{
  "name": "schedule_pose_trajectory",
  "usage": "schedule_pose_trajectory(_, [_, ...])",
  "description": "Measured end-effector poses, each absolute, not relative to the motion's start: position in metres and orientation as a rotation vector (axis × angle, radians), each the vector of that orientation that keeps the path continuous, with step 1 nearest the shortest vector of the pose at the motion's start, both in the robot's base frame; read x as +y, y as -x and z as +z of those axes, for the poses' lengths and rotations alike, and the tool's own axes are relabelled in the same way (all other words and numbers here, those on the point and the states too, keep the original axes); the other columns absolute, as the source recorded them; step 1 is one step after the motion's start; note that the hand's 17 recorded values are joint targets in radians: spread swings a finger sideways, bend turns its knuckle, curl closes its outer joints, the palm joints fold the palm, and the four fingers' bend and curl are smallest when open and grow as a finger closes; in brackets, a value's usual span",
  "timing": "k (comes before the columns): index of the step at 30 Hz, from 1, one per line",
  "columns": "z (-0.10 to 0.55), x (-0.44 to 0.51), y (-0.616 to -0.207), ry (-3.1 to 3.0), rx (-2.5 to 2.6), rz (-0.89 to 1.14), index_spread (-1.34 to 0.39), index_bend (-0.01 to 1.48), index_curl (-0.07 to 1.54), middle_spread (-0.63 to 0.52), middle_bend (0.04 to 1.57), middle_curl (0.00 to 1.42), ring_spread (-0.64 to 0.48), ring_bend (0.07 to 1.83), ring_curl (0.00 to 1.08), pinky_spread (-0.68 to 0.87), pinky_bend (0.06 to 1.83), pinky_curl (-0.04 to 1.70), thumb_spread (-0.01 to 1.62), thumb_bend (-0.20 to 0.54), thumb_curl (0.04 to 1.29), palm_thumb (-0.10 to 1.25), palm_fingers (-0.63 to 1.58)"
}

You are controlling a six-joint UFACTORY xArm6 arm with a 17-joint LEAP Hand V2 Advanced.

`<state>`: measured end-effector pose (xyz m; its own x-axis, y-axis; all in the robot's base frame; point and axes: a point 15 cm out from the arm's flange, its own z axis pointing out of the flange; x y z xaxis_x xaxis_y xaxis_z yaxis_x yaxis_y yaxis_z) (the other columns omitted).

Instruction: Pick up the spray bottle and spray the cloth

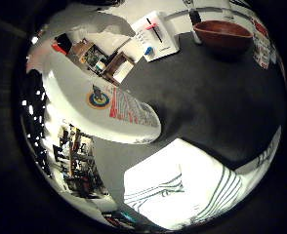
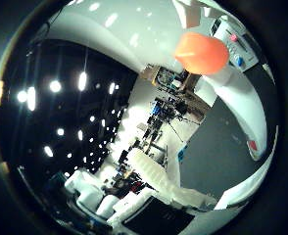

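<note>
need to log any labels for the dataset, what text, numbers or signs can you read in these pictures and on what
None can be read.
Spray bottle: a round yellow and blue emblem and red print on its white body, too blurred to read.
White box on the dark table: dark and pink marks and a blue dot, no legible words.
Striped cloth: stripes only, no text.

White spray bottle [image 2: 242, 98] with orange nozzle [image 2: 202, 53] close to the palm, above the dark table [image 2: 217, 156].
</note>
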<state>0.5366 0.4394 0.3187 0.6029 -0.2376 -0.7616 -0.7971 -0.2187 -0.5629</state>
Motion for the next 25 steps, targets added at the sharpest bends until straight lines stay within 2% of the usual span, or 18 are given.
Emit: schedule_pose_trajectory(25, [0.429, 0.365, -0.543, 1.852, 0.822, 0.391, -0.38, 0.24, 0.42, -0.08, 0.19, 0.34, 0.25, 0.43, 0.13, 0.68, 0.94, 0.06, 1.09, -0.023, 0.43, 0.41, 0.42])
